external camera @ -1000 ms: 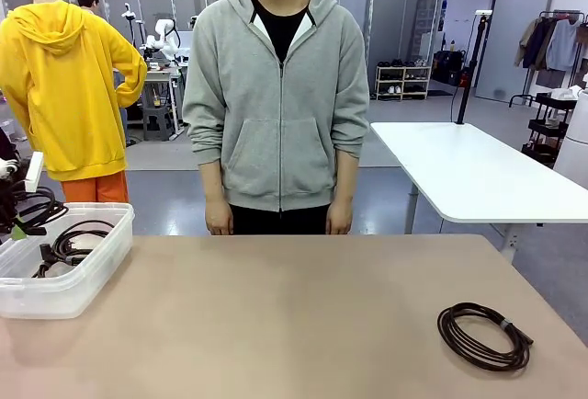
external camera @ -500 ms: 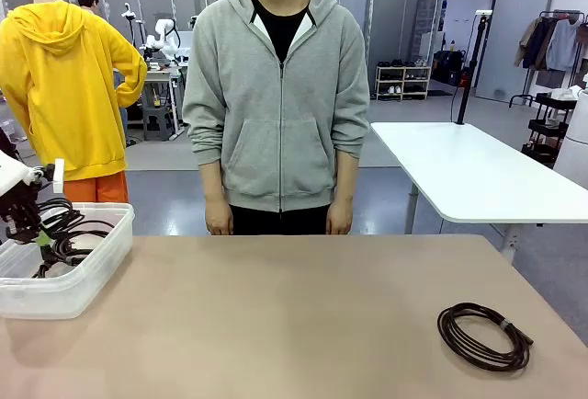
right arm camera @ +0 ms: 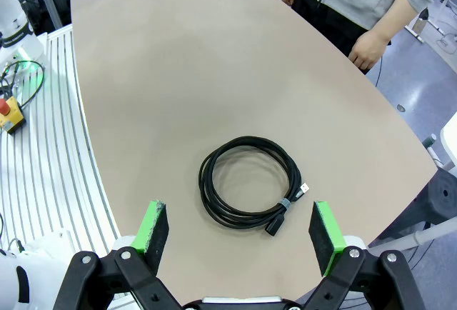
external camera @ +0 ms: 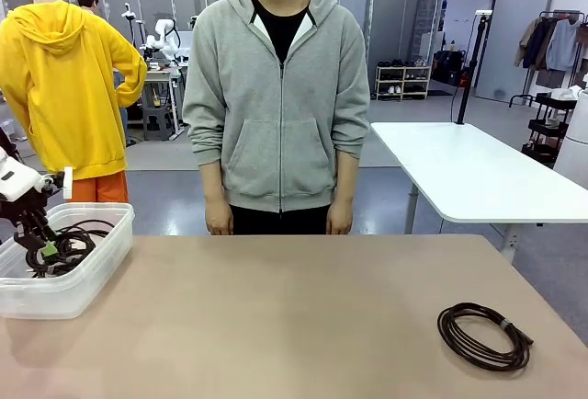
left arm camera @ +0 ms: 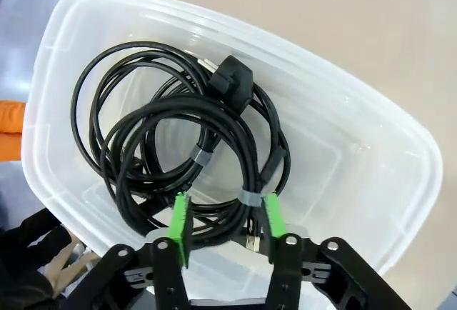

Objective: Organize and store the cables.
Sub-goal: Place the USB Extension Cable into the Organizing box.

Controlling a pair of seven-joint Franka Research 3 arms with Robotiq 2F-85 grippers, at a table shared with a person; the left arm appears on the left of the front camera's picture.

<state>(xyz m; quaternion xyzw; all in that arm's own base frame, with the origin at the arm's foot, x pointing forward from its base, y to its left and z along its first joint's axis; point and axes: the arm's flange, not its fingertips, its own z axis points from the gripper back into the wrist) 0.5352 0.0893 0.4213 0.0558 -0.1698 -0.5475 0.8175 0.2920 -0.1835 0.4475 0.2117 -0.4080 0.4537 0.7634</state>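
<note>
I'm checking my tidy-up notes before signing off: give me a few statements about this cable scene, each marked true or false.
A coiled cable lies on the table outside the container. True.
The right end effector is open above that cable. True.
The person's hands hold a cable. False: they hang empty.
The container is empty. False: coiled black cables lie in it.
The left end effector hovers at the table's middle. False: it is at the container.
</note>
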